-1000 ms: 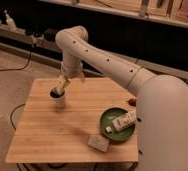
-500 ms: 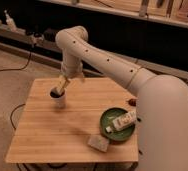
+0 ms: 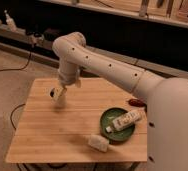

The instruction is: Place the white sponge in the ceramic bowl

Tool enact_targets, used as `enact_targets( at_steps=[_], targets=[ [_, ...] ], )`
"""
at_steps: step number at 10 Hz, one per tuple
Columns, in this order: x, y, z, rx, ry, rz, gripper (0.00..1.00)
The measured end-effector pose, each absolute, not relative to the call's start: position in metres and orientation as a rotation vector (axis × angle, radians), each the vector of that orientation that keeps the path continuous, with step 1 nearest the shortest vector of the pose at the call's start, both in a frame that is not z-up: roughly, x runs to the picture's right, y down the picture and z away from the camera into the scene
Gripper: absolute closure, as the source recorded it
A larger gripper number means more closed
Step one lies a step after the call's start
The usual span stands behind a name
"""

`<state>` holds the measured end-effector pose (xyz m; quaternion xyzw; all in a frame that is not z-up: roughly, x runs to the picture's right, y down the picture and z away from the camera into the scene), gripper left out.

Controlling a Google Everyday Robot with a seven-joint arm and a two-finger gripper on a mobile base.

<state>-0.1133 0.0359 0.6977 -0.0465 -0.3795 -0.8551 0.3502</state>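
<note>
Near the front edge of the wooden table (image 3: 57,137) lies the white sponge (image 3: 98,142), flat on the boards and untouched, just in front of the ceramic bowl (image 3: 108,118) and seemingly a little apart from its rim. Inside the bowl a white bottle (image 3: 126,120) with a green label lies on its side, taking up the middle and right part, and a small red object (image 3: 136,103) sits just behind the bowl. Farther back, toward the table's left rear, the gripper (image 3: 60,95) hangs low beside a small cup (image 3: 52,92), well apart from the sponge; whether it is open or closed cannot be told, and it appears to carry nothing. The white arm (image 3: 102,62) stretches from the right across the back of the table. By this layout the task seems to be at its opening step, the reach for the sponge, with no pickup made yet. The next move probably calls for swinging the gripper forward and right, lowering it squarely over the soft block, then lifting it over the near rim into the free left side of the bowl.
</note>
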Motion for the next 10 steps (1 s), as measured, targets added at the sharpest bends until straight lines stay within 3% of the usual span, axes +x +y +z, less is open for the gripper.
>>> enact_targets(
  at_steps=[2,5,10],
  targets=[
    [-0.112,0.080,0.674,-0.083,-1.020,-2.353,0.20],
    [-0.078,0.144,0.663,-0.182,-1.057,-2.421,0.20],
    [-0.072,0.158,0.661,-0.207,-1.066,-2.428,0.20]
  ],
)
